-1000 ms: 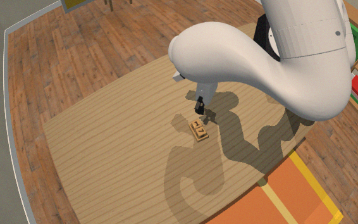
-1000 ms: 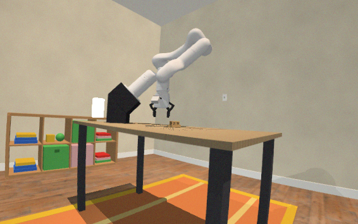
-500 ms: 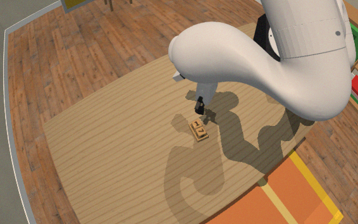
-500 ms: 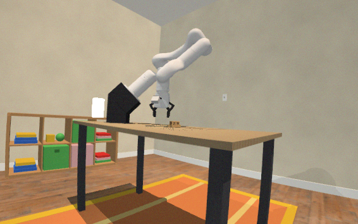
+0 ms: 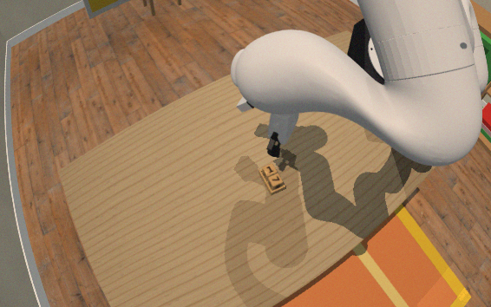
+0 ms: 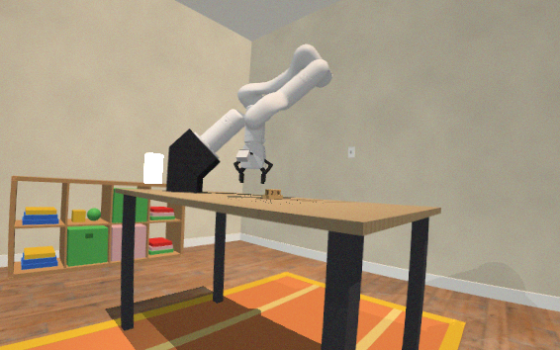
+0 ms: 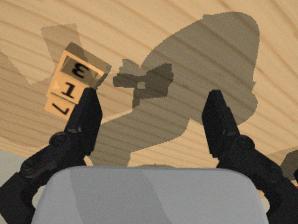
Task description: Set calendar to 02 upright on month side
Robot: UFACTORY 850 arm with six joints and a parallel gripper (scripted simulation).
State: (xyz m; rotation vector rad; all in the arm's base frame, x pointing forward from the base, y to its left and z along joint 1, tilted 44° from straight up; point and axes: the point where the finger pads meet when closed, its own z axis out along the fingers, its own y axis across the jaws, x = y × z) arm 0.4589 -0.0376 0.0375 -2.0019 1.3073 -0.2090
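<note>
A small wooden tray (image 5: 278,190) lies on the table and holds two wooden cubes side by side. In the top view, the top of one cube (image 5: 269,169) (image 7: 60,85) shows 1 and the top of the other cube (image 5: 275,180) (image 7: 53,106) shows 7. The wrist view also shows a 3 on a shaded side face next to the 1. Marks on the side in the exterior view are too small to read. My gripper (image 6: 252,181) (image 7: 152,101) is open and empty, above the table and beside the tray. Its left finger in the wrist view hides part of the 7 cube.
The wooden table (image 5: 147,195) (image 6: 316,210) carries the tray and the arm's black base (image 6: 187,163). Shadows of the arm fall around the tray. A shelf (image 6: 14,227) with coloured boxes stands behind the table, and an orange rug (image 5: 355,277) lies on the floor.
</note>
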